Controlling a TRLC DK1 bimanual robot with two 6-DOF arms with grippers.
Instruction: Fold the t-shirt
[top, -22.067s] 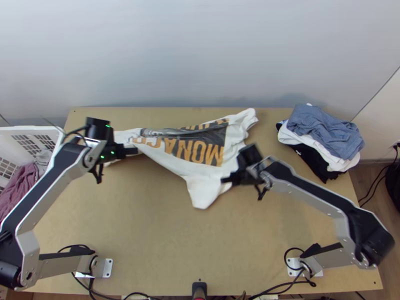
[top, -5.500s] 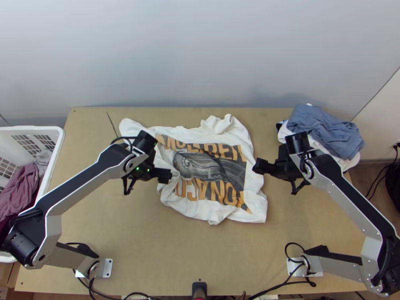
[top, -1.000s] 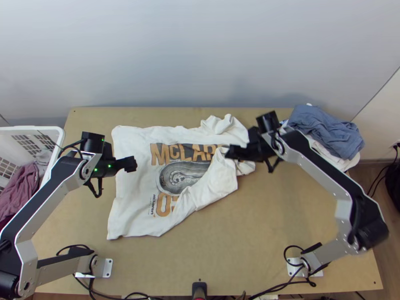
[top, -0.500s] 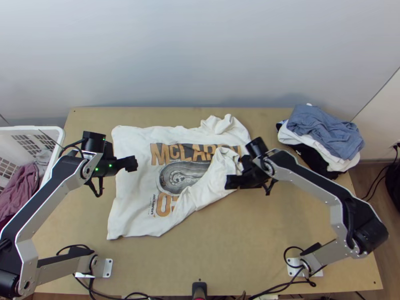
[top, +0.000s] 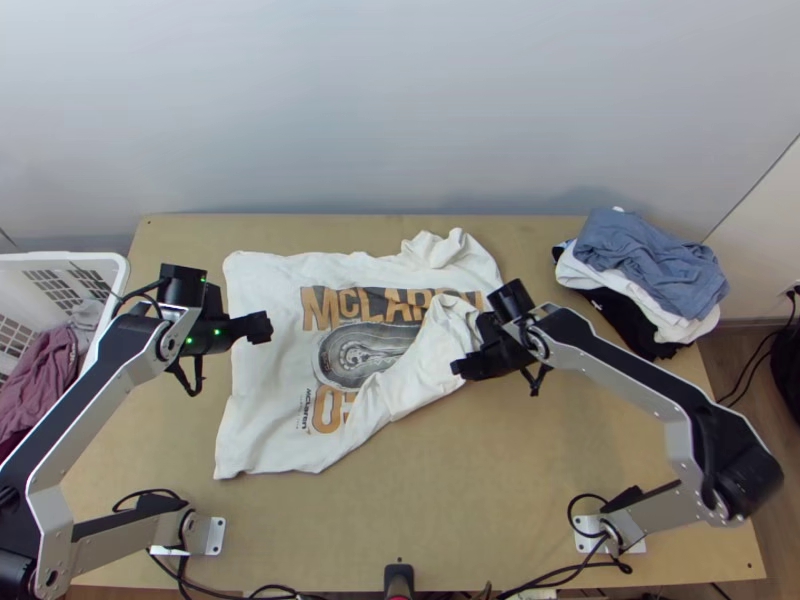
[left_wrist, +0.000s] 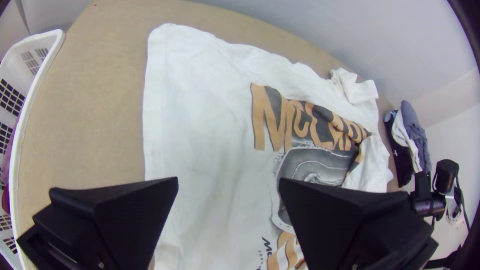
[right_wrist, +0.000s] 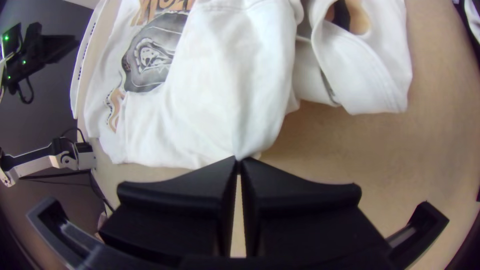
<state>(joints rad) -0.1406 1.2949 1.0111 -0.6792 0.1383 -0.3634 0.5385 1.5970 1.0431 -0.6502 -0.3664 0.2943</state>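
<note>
— What's changed?
— Right flat-fingered black tool (right_wrist: 238, 159) came nearer; it's pinched shut on the white printed cloth t-shirt's (top: 270, 380) folded-over flap, on the light wooden bench (top: 400, 520).
— Left tool (left_wrist: 228, 180)?
— Wide open, empty. Likely flattening before folding.

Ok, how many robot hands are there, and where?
2. In the top view, the left hand is open above the shirt's left side; the right hand is shut on its edge, lower right.
</note>
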